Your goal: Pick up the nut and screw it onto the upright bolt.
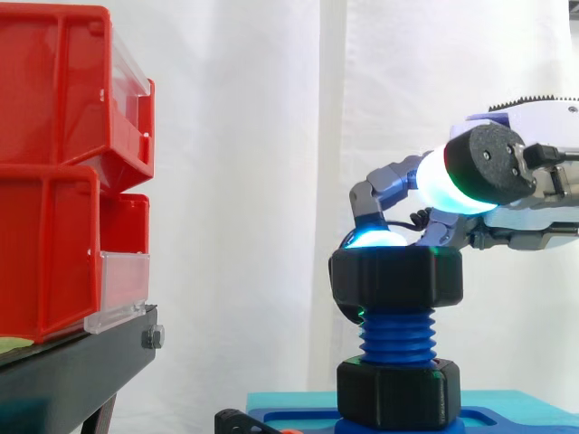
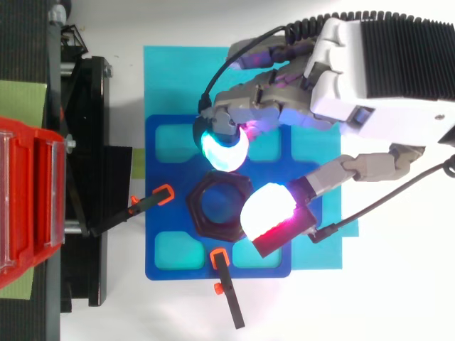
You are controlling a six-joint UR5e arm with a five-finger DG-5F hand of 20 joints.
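Observation:
A black hex nut sits level on the top threads of the upright blue bolt. Lower down, a second black collar rings the bolt's foot. My hand reaches in from the right, just above the nut. One cyan fingertip hangs at the nut's far top edge. The thumb pad floats above the nut's near side, clear of it. Nothing is pinched between thumb and fingers.
The bolt stands on a blue base plate over a cyan mat. Two black clamps with orange tips hold the plate. Red bins rest on a black stand to the left.

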